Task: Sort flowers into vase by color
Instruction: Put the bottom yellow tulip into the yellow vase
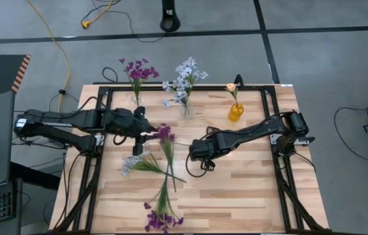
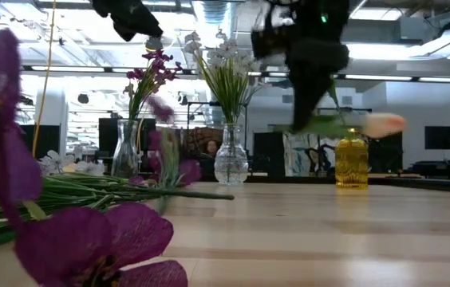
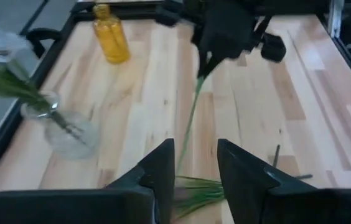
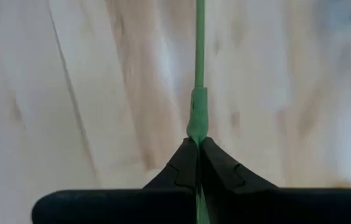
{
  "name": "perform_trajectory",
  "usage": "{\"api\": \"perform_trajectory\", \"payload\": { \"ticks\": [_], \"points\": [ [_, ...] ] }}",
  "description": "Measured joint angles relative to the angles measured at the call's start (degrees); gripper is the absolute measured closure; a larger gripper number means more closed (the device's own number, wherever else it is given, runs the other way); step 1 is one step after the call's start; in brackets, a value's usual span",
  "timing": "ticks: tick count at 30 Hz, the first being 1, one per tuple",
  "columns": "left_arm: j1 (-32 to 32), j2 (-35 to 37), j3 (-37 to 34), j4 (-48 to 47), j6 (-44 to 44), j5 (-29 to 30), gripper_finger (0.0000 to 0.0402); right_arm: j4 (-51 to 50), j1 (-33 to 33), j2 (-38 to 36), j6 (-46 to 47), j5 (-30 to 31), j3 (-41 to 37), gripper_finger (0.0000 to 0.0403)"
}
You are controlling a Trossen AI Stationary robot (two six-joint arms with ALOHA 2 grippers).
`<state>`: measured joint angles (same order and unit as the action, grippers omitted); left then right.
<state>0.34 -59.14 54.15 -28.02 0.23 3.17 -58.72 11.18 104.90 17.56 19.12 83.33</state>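
From above, three vases are seen along the worktop's [image 1: 249, 196] far edge: a clear vase [image 1: 137, 99] with purple flowers [image 1: 138, 70] toward the far left corner, a clear vase [image 1: 185, 108] with blue-white flowers [image 1: 185, 77] at the middle, and a yellow vase [image 1: 235, 112] with one peach bud [image 1: 231, 87] toward the far right. Loose sprigs are left on the worktop left of centre: a blue-white one [image 1: 135, 163] and purple ones [image 1: 163, 209] reaching the near edge. The left gripper [image 1: 146, 134] is placed over the left side beside a purple sprig [image 1: 165, 135]; the right gripper [image 1: 194, 151] is near the centre.

At table height, a peach-budded sprig [image 2: 373, 124] is held level above the worktop under the right gripper [image 2: 305, 119], just beside the yellow vase [image 2: 351, 163]. Loose stems [image 2: 113, 187] lie on the left.

In the left wrist view, the left gripper's [image 3: 193, 168] jaws are spread, nothing between them but a green stem [image 3: 191, 118] passing beyond toward the other arm.

In the right wrist view, the right gripper's [image 4: 198, 146] jaws are pressed together, pinching a thin green stem [image 4: 198, 68].

The sorting is judged roughly half done: every vase is begun, one peach sprig is in transit, and several purple and blue-white sprigs remain.
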Motion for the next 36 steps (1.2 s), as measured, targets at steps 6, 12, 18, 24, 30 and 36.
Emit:
{"api": "perform_trajectory", "payload": {
  "ticks": [6, 12, 18, 24, 30, 36],
  "points": [
    [0.0, -4.9, 0.0, 3.6, 2.1, -0.4, 0.0253, 0.8, 0.1, 0.0, -15.2, 6.4, 5.0, 0.0366],
    [0.0, -8.1, 0.0, 7.4, 0.4, -0.4, 0.0231, 2.7, 0.1, 0.0, -27.8, 12.3, 7.4, 0.0366],
    [0.0, -9.6, 0.0, 9.7, -2.7, -0.5, 0.0237, 8.2, 0.0, 0.0, -40.4, 19.0, 7.6, 0.0366],
    [0.0, -12.0, 0.0, 10.2, -7.4, -2.9, 0.0240, 16.2, -0.1, 0.0, -50.6, 27.3, 7.6, 0.0366],
    [0.0, -15.0, 0.0, 11.1, -8.2, -2.8, 0.0240, 21.0, -0.1, 0.0, -58.5, 27.6, 7.6, 0.0366],
    [0.0, -15.7, 0.0, 11.2, -8.5, -2.0, 0.0240, 21.8, 0.0, 0.0, -60.1, 27.6, 7.6, 0.0366]
  ]
}}
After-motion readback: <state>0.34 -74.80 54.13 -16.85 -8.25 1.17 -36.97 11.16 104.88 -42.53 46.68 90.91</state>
